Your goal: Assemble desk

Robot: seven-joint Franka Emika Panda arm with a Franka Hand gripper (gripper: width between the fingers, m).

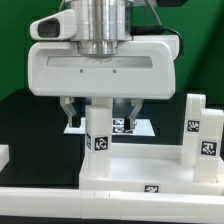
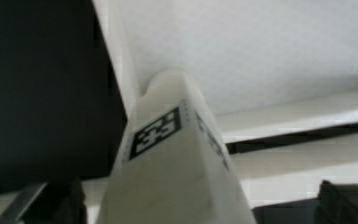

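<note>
Scene: As the exterior view shows it, a white arm hangs over a dark counter (image 1: 20, 120) on which the white desk parts are set.
Fingers: The fingers (image 1: 100, 112) are spread wide, one dark pad (image 1: 71, 110) on each side of a leg, and nothing is clamped between them.
Fingers, wrist view: Two dark tips are seen at the frame's edge, one (image 2: 34, 207) on each side of the leg, with a gap left to it on both sides.
Leg: An upright square leg (image 1: 99, 135) is seen between the fingers, with a black-and-white tag (image 1: 99, 141) on its face; its foot is on the tabletop, though whether it is seated in a socket cannot be told.
Leg, wrist view: The leg (image 2: 167, 165) is seen end-on and blurred, with tags on two sides.
Tabletop: The tabletop (image 1: 130, 172) lies flat across the foreground, with a small tag (image 1: 152, 187) on its near rim.
Other legs: Two more upright pieces (image 1: 203, 138) stand at the exterior view's right, with tags on their faces; whether they are fixed to the tabletop cannot be told.
Marker board: A flat tagged sheet (image 1: 128, 126) lies on the counter behind the leg.
Near strip: A white strip (image 1: 60, 205) runs along the front edge of the exterior view; what it belongs to cannot be told.
</note>
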